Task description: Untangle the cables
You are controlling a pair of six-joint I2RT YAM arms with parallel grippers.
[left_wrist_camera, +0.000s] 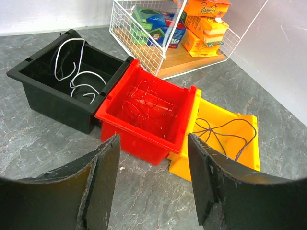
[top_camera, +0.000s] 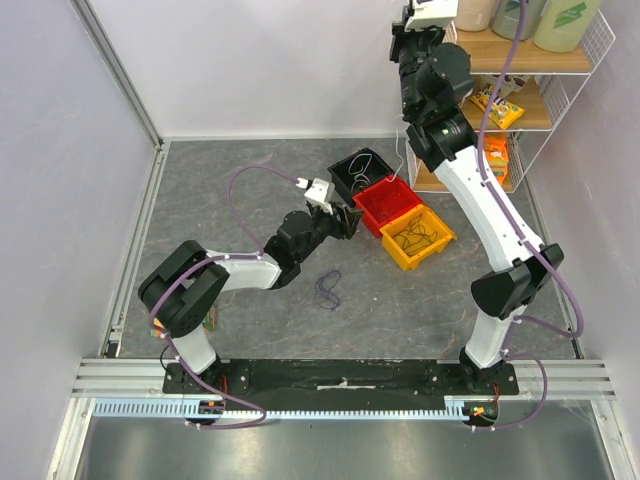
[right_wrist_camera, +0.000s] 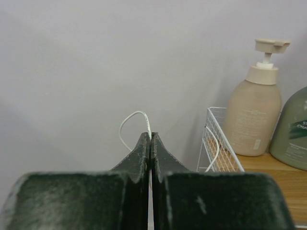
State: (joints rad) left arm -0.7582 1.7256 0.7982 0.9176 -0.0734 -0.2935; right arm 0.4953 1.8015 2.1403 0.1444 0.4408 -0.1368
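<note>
Your right claw (right_wrist_camera: 150, 143) clenched on white cable (right_wrist_camera: 135, 112), raised high; strand seems to drop toward red bin (left_wrist_camera: 29, 81) below. Your left claw (left_wrist_camera: 152, 143) partly open, nearer that bin, facing it.

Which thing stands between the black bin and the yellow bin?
The red bin stands between the black bin and the yellow bin, in one row; the left wrist view shows it clearly.
</note>
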